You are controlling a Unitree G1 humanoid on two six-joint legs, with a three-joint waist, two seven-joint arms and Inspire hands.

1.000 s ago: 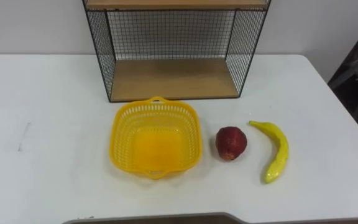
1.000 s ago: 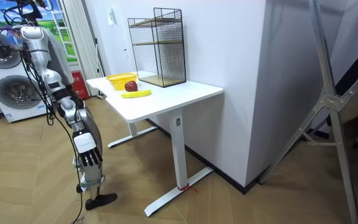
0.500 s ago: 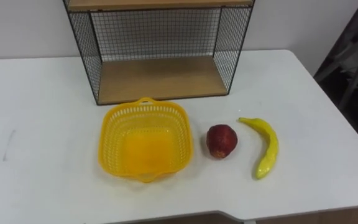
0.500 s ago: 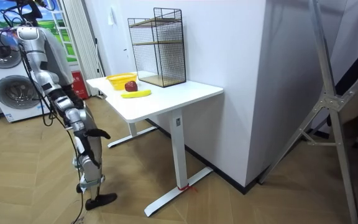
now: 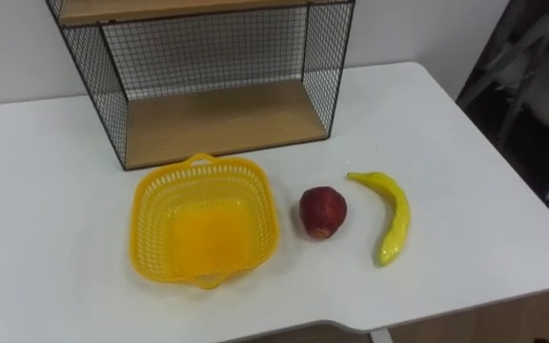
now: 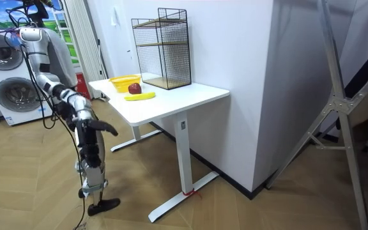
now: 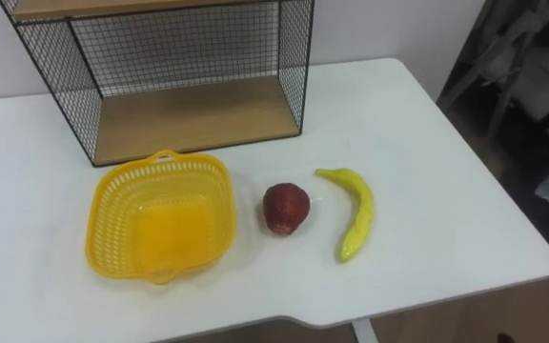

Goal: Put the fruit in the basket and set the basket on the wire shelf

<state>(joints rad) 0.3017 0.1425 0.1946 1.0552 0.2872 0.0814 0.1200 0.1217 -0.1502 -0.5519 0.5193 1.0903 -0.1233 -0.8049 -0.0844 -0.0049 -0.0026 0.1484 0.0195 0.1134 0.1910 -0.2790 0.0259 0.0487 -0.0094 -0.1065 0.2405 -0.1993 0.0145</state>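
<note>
**Fruit lies right of the empty basket; robot hand is short of the bench**
We find the red apple (image 5: pixel 323 211) just beside the right rim of the yellow basket (image 5: pixel 144 219). The banana (image 5: pixel 390 214) lies further right, its long axis running up and down the frame. All sit on the white bench (image 5: pixel 465 171), below the wire shelf (image 5: pixel 217 119). In the room view the right robot hand (image 6: pixel 107 129) hovers left of the bench, and we cannot tell how its fingers are set. We judge the right arm nearer the fruit.

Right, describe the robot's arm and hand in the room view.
Its right arm has a pale grey upper shell, a silver elbow section and a silver-white forearm, thin dark cables beside it. The right hand looks dark; markings too small to tell.
</note>
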